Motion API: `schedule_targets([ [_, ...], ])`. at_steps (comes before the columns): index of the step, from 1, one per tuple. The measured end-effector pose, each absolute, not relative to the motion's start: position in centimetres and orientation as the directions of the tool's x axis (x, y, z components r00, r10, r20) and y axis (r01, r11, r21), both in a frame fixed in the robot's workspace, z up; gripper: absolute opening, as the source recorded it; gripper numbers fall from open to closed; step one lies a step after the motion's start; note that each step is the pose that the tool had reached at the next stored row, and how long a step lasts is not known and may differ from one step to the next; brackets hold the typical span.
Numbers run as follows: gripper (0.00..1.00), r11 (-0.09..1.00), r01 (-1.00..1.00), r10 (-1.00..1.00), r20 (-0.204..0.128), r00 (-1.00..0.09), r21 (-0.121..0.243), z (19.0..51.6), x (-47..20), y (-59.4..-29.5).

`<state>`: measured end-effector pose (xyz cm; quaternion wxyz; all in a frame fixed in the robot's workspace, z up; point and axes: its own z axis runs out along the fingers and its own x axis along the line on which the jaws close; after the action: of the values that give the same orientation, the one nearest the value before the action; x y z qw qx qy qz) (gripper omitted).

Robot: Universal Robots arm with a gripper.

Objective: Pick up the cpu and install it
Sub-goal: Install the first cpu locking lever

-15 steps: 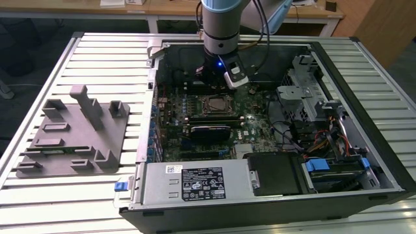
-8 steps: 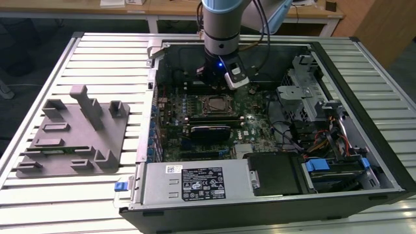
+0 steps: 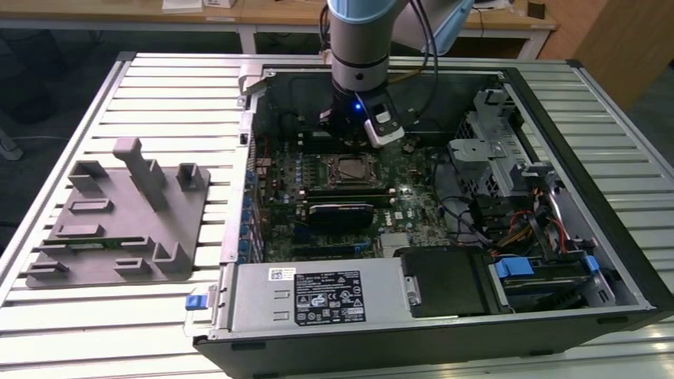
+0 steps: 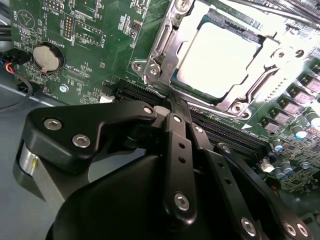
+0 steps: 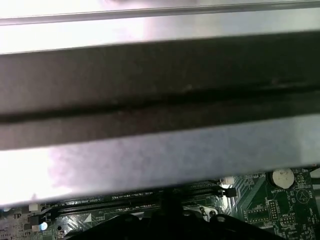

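Observation:
The cpu (image 4: 220,57), a shiny silver square, lies flat in the socket on the green motherboard (image 4: 95,35), with the metal bracket (image 4: 160,55) framing it. In the exterior view the cpu (image 3: 343,168) sits mid-board inside the open computer case. My gripper (image 4: 171,102) hangs just beside the socket's edge, its black fingers (image 4: 179,145) pressed together with nothing between them. In the exterior view the gripper (image 3: 342,142) is just behind the socket, above the board.
A grey plastic tray (image 3: 116,221) with upright posts rests on the slatted table at the exterior view's left. Inside the case are a power supply (image 3: 316,296), a drive cage (image 3: 490,154) and cables. The case wall (image 5: 160,85) is close in the first wrist view, near a coin battery (image 5: 283,176).

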<state>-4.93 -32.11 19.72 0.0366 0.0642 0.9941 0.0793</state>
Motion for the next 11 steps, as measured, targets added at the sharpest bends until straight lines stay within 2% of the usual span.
schedule_targets([
  [11, 0.11, 0.979, 0.123, 0.135, -0.063, -0.989, 0.162, 19.83, -4.92, -32.20],
])
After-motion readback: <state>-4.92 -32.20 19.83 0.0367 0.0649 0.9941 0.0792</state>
